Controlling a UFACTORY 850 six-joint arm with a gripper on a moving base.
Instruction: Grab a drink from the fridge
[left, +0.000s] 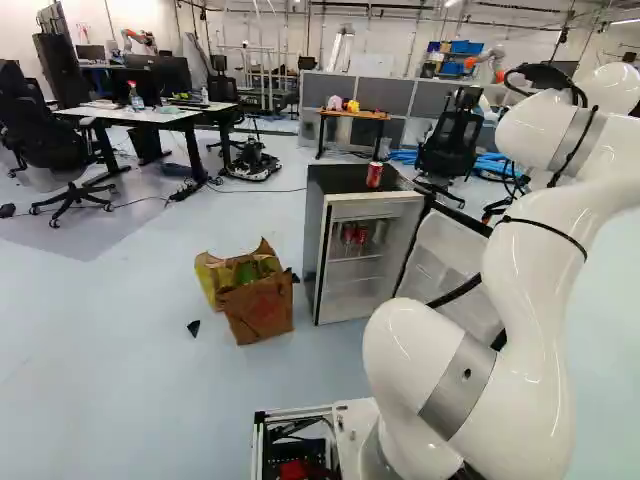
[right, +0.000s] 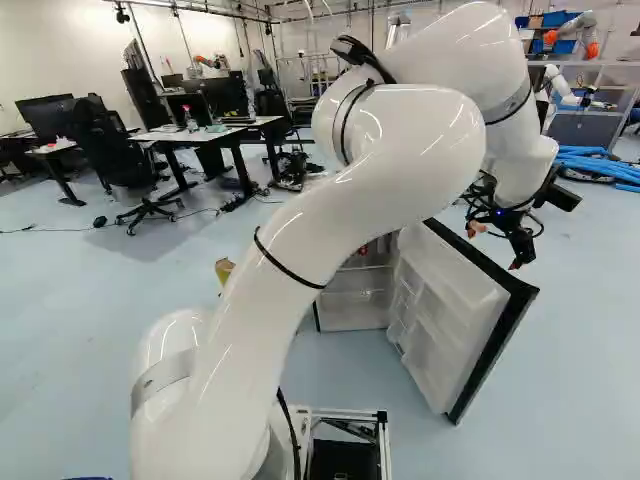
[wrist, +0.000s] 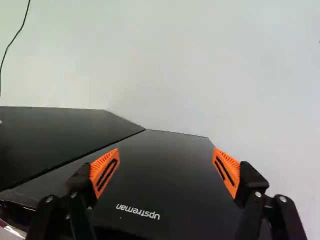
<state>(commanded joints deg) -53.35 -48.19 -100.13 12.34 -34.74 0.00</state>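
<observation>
In the right base view my gripper (right: 497, 243) hangs over the fridge's open door (right: 450, 305). The wrist view shows the gripper (wrist: 165, 172) open, its orange-padded fingers wide apart with nothing held, above the dark outer face of the door (wrist: 160, 195). The small fridge (left: 316, 245) stands on the floor, its door swung out toward the arm. Inside, red cans (left: 348, 233) and a paler can (left: 379, 231) sit on the upper shelf. Another red can (left: 374, 174) stands upright on the fridge's black top.
A brown paper bag (left: 258, 308) and a yellow bag (left: 212, 279) stand on the floor beside the fridge. Desks (left: 150, 114) and office chairs (left: 452, 150) are farther back. Blue hoses (right: 600, 165) lie on the floor. Another robot (right: 575, 38) stands at the back.
</observation>
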